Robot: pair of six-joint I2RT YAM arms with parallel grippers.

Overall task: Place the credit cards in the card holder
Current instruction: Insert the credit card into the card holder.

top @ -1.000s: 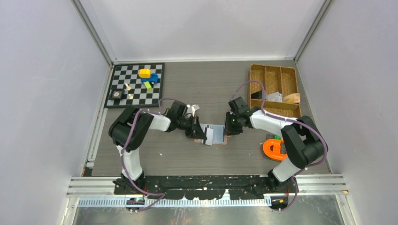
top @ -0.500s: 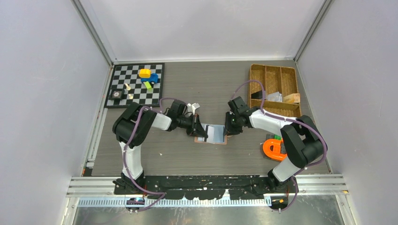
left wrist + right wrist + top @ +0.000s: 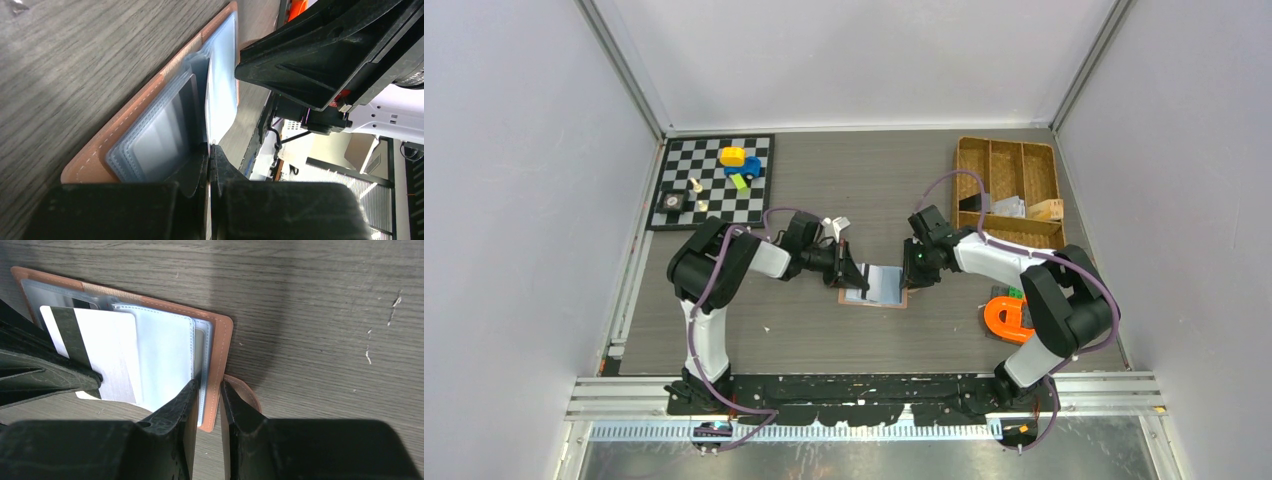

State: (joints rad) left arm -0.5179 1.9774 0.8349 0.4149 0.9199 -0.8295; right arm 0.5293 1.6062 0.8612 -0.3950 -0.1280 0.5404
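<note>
You worked inside a booth of plain pale grey walls, with aluminium rails in the corners. A metal rail (image 3: 864,395) ran along the near edge, where both arms were bolted. The table (image 3: 824,340) was a grey wood-grain sheet, and the right wrist view showed a few small scuffs on it.

At the far left corner lay a checkerboard (image 3: 724,205) carrying a yellow block (image 3: 732,156), a blue toy (image 3: 746,166) and a few small pieces. Your left arm reached in toward the middle. The left gripper (image 3: 852,277) had its fingers pressed together on one credit card (image 3: 107,357), a white one with a black stripe, gripping the end nearest that arm. The card's free end lay across the clear inner sleeves of the card holder (image 3: 879,292). Whether it had entered a slot, I cannot tell.

The card holder lay open and flat on the table at the centre, between the two grippers, with its salmon-pink cover down. The right gripper (image 3: 207,390) stood part open at the holder's right edge, not yet closed on it.

Further right, at the far corner, sat a wicker tray (image 3: 1006,140) with a tan box (image 3: 1046,209) in one compartment. Beside the right arm an orange object (image 3: 1006,318) rested on the table.
</note>
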